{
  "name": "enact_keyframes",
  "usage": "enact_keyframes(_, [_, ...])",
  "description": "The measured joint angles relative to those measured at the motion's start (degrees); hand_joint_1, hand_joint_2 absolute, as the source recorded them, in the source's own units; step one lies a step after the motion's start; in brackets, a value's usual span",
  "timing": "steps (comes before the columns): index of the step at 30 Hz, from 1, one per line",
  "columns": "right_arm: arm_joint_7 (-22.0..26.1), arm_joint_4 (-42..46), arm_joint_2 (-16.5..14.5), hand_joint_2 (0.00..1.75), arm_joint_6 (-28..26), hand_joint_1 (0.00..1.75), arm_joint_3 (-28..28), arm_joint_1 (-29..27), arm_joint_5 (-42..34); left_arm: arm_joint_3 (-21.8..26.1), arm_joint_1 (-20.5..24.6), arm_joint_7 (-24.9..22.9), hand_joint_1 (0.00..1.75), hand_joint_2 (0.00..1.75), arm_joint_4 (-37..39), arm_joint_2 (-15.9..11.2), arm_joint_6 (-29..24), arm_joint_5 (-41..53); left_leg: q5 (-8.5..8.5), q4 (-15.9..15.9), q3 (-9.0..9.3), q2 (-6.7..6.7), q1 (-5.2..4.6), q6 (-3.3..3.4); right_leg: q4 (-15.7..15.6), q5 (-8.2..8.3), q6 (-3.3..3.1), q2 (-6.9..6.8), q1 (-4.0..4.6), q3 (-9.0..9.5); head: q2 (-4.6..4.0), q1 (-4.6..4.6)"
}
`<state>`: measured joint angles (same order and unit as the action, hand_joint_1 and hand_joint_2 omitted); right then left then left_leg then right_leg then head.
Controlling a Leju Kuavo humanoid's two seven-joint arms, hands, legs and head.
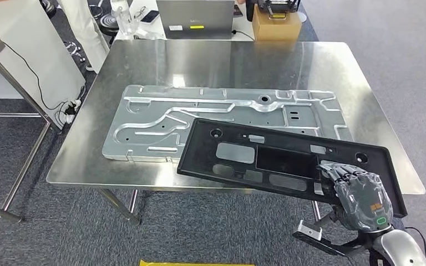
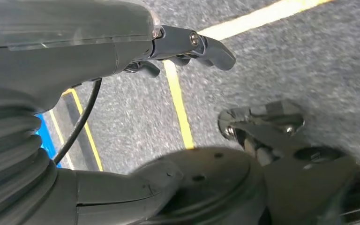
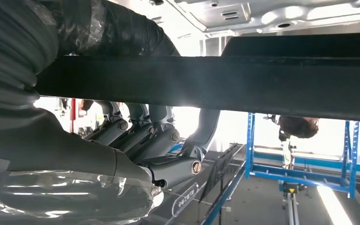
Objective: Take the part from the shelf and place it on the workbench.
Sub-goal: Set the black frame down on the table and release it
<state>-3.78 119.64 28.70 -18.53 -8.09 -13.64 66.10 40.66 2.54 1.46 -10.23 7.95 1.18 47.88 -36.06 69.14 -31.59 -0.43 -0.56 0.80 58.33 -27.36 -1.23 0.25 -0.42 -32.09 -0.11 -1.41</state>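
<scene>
Currently: right hand [image 1: 356, 191] grips black panel [image 1: 266, 158] lower right of frame | panel overlaps silver plate [image 1: 199, 119] on steel workbench [image 1: 211, 61]; left hand [image 2: 183, 47] fingers apart, holding nothing

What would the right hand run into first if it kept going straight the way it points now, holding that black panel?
Probably the embossed silver metal plate on the steel workbench. The right hand points up-left across the table, and the flat black plastic panel it grips already overlaps that plate's near edge; how far above it hangs is unclear.
</scene>
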Motion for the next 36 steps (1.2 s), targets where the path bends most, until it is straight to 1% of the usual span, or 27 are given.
enact_keyframes(1, [0.0, 0.0, 0.0, 1.75, 0.01, 1.75, 0.01, -0.03, 0.0, 0.0, -0.03, 0.0, 0.0, 1.75, 0.0, 0.0, 0.0, 0.02, -1.24, 2.8, -2.36, 0.01, 0.24, -0.25, -0.02, -0.46, 0.02, 0.01, -0.03, 0.45, 0.0, 0.0])
enact_keyframes(2, [0.0, 0.0, 0.0, 1.75, 0.01, 1.75, 0.01, -0.08, 0.0, 0.0, -0.11, 0.0, 0.0, 1.75, 0.0, 0.0, 0.0, 0.04, -1.58, 3.98, -4.01, 0.02, 0.45, -0.44, -0.01, -0.97, 0.12, 0.05, -0.08, 1.01, 0.0, -0.01])
enact_keyframes(3, [0.0, 0.0, 0.0, 1.75, 0.02, 1.75, 0.01, -0.15, 0.0, 0.01, -0.21, 0.0, 0.0, 1.75, 0.0, -0.01, 0.0, 0.08, -0.8, 3.4, -4.82, 0.03, 0.62, -0.59, -0.01, -1.51, 0.25, 0.1, -0.17, 1.7, 0.0, -0.01])
enact_keyframes(4, [-0.01, 0.0, 0.0, 1.75, 0.02, 1.75, 0.01, -0.22, 0.0, 0.01, -0.32, 0.0, 0.0, 1.75, 0.0, -0.02, 0.0, 0.12, 1.11, 1.33, -4.92, 0.05, 0.76, -0.66, -0.01, -2.09, 0.43, 0.15, -0.28, 2.49, 0.0, -0.01])
enact_keyframes(5, [-0.03, 0.0, 0.0, 1.75, 0.02, 1.75, 0.03, -0.28, 0.0, 0.01, -0.44, 0.0, 0.0, 1.75, 0.01, -0.03, 0.01, 0.15, 4.37, -2.21, -4.41, 0.06, 0.86, -0.62, -0.05, -2.69, 0.68, 0.16, -0.39, 3.23, 0.0, 0.0])
enact_keyframes(6, [-0.07, -0.01, -0.01, 1.75, 0.05, 1.75, 0.06, -0.33, 0.0, 0.02, -0.53, 0.0, 0.0, 1.75, 0.02, -0.05, 0.01, 0.18, 6.82, -5.27, -3.95, 0.09, 0.77, -0.51, -0.04, -3.26, 0.99, 0.18, -0.45, 3.92, 0.0, 0.0])
enact_keyframes(7, [-0.11, -0.02, -0.02, 1.75, 0.09, 1.75, 0.13, -0.35, -0.02, 0.02, -0.56, 0.01, 0.0, 1.75, 0.04, -0.07, 0.02, 0.21, 8.16, -7.55, -3.61, 0.14, 0.64, -0.25, -0.06, -3.75, 1.37, 0.23, -0.51, 4.35, 0.0, 0.02])
enact_keyframes(8, [-0.15, -0.02, -0.02, 1.75, 0.15, 1.75, 0.23, -0.39, -0.04, 0.03, -0.53, 0.01, 0.0, 1.75, 0.05, -0.07, 0.02, 0.24, 9.02, -8.99, -3.36, 0.17, 0.46, 0.11, -0.22, -4.21, 1.84, 0.26, -0.55, 4.66, 0.0, 0.02])
enact_keyframes(10, [-0.17, -0.04, -0.02, 1.75, 0.3, 1.75, 0.46, -0.52, -0.06, 0.03, -0.43, 0.02, 0.0, 1.75, 0.07, -0.08, 0.03, 0.31, 8.73, -9.54, -2.95, 0.18, 0.28, 1.03, -0.04, -4.29, 2.74, 0.32, -0.58, 5.15, 0.0, 0.03])
enact_keyframes(12, [-0.24, -0.06, -0.01, 1.75, 0.41, 1.75, 0.71, -0.63, -0.07, 0.03, -0.52, 0.02, 0.0, 1.75, 0.07, -0.07, 0.05, 0.38, 9.23, -10.32, -1.65, 0.18, 0.36, 1.88, 1.55, -4.28, 3.25, 0.22, -0.73, 5.2, 0.0, 0.08])
enact_keyframes(13, [-0.28, -0.06, 0.0, 1.75, 0.44, 1.75, 0.91, -0.64, -0.09, 0.03, -0.54, 0.03, 0.0, 1.75, 0.07, -0.07, 0.07, 0.43, 9.09, -10.6, -0.89, 0.21, 0.35, 2.25, 3.57, -4.8, 3.3, 0.16, -0.8, 4.27, 0.0, 0.1])
enact_keyframes(14, [-0.35, -0.07, 0.0, 1.75, 0.49, 1.75, 1.14, -0.64, -0.11, 0.03, -0.51, 0.05, 0.0, 1.75, 0.07, -0.07, 0.07, 0.53, 8.88, -10.83, -0.27, 0.23, 0.32, 2.57, 6.62, -5.77, 3.31, 0.1, -0.84, 2.44, 0.0, 0.13])
enact_keyframes(16, [-0.47, -0.21, 0.0, 1.75, 0.82, 1.75, 1.69, -0.65, -0.15, 0.03, -0.34, 0.11, 0.0, 1.75, 0.07, -0.09, 0.08, 0.74, 8.16, -10.94, 0.5, 0.18, 0.09, 3.0, 13.25, -8.59, 3.41, 0.06, -0.79, -2.59, 0.0, 0.13])
enact_keyframes(17, [-0.55, -0.4, 0.0, 1.75, 1.16, 1.75, 1.99, -0.65, -0.21, 0.03, -0.3, 0.14, 0.0, 1.75, 0.07, -0.1, 0.1, 0.87, 7.7, -10.95, 0.96, 0.12, -0.02, 3.06, 15.17, -9.67, 3.47, 0.06, -0.77, -4.74, 0.0, 0.13])
enact_keyframes(18, [-0.61, -0.69, 0.0, 1.75, 1.66, 1.75, 2.35, -0.59, -0.31, 0.03, -0.28, 0.15, 0.0, 1.75, 0.07, -0.11, 0.15, 1.04, 7.17, -10.95, 1.57, 0.05, -0.14, 3.07, 15.42, -9.81, 3.45, 0.06, -0.74, -6.09, 0.0, 0.12])
enact_keyframes(19, [-0.69, -1.1, 0.01, 1.75, 2.32, 1.75, 2.78, -0.44, -0.47, 0.03, -0.29, 0.16, 0.0, 1.75, 0.07, -0.12, 0.2, 1.25, 6.57, -10.95, 2.36, 0.01, -0.23, 3.03, 13.94, -8.64, 3.31, 0.06, -0.65, -6.56, 0.0, 0.13])
enact_keyframes(20, [-0.75, -1.65, 0.03, 1.75, 3.12, 1.75, 3.3, -0.15, -0.74, 0.03, -0.31, 0.17, 0.0, 1.75, 0.07, -0.12, 0.3, 1.51, 5.91, -10.98, 3.24, 0.0, -0.29, 2.96, 10.99, -6.09, 2.99, 0.04, -0.48, -6.3, 0.0, 0.13])
enact_keyframes(21, [-0.8, -2.38, 0.14, 1.75, 4.02, 1.75, 3.91, 0.27, -1.08, 0.03, -0.37, 0.19, 0.0, 1.75, 0.08, -0.08, 0.41, 1.75, 5.26, -11.01, 4.05, 0.02, -0.32, 2.88, 7.59, -2.6, 2.54, 0.0, -0.18, -5.73, 0.0, 0.14])
enact_keyframes(22, [-0.84, -3.33, 0.28, 1.75, 5.0, 1.75, 4.59, 0.92, -1.51, 0.02, -0.38, 0.23, 0.0, 1.75, 0.09, -0.04, 0.52, 1.96, 4.67, -11.07, 4.63, -0.02, -0.37, 2.71, 4.78, -0.23, 2.14, -0.07, 0.18, -5.25, 0.0, 0.15])
enact_keyframes(23, [-0.84, -4.41, 0.55, 1.75, 5.95, 1.75, 5.35, 1.64, -1.98, 0.01, -0.31, 0.29, 0.0, 1.75, 0.11, 0.0, 0.63, 2.2, 4.16, -11.25, 4.97, -0.03, -0.39, 2.46, 2.94, 1.4, 1.71, -0.09, 0.49, -4.92, 0.0, 0.19])
enact_keyframes(24, [-0.81, -5.51, 0.9, 1.75, 6.78, 1.75, 6.12, 2.34, -2.41, 0.0, -0.22, 0.34, 0.0, 1.75, 0.13, 0.04, 0.69, 2.36, 3.98, -11.2, 5.3, -0.03, -0.44, 2.2, 2.03, 2.01, 1.31, -0.04, 0.72, -4.79, 0.0, 0.21])
enact_keyframes(25, [-0.75, -6.65, 1.24, 1.75, 7.46, 1.75, 6.86, 3.04, -2.78, -0.01, -0.09, 0.38, 0.0, 1.75, 0.13, 0.05, 0.73, 2.5, 4.04, -11.26, 5.61, -0.03, -0.49, 1.86, 1.62, 1.63, 0.98, 0.01, 0.75, -4.51, 0.0, 0.24])
enact_keyframes(27, [-0.6, -8.26, 1.78, 1.75, 8.13, 1.75, 7.94, 3.91, -3.16, -0.01, 0.03, 0.4, 0.0, 1.75, 0.12, -0.02, 0.76, 2.62, 4.34, -11.08, 6.3, 0.07, -0.7, 1.4, 0.71, 2.09, 0.45, 0.19, 0.43, -3.42, 0.0, 0.26])
enact_keyframes(32, [-0.54, -9.04, 1.92, 1.75, 8.29, 1.75, 8.36, 4.34, -3.27, -0.01, -0.01, 0.41, 0.0, 1.75, 0.13, -0.14, 0.76, 2.65, 4.31, -10.31, 6.26, 0.08, -0.69, 1.17, 0.08, 2.16, 0.32, 0.2, 0.11, -2.28, 0.0, 0.27])
enact_keyframes(33, [-0.53, -9.34, 1.96, 1.75, 8.32, 1.75, 8.49, 4.56, -3.31, -0.01, -0.02, 0.42, 0.0, 1.75, 0.13, -0.15, 0.76, 2.67, 4.45, -8.52, 5.37, 0.08, -0.58, 1.04, -0.15, 2.04, 0.2, 0.19, 0.09, -1.87, 0.0, 0.25])
enact_keyframes(35, [-0.45, -10.64, 2.09, 1.75, 8.43, 1.75, 8.88, 5.2, -3.4, -0.01, -0.03, 0.46, 0.0, 1.75, 0.13, -0.16, 0.76, 2.69, 0.98, -1.17, -1.1, 0.09, -0.1, 0.27, -0.52, 0.51, 0.05, 0.23, 0.03, 0.17, 0.0, 0.18])
enact_keyframes(36, [-0.45, -11.3, 2.16, 1.75, 8.56, 1.75, 9.05, 5.5, -3.44, -0.01, -0.1, 0.48, 0.0, 1.75, 0.13, -0.17, 0.76, 2.71, -0.14, 1.06, -4.2, 0.1, 0.14, -0.07, -0.66, -0.5, 0.04, 0.27, -0.04, 1.44, 0.0, 0.15])
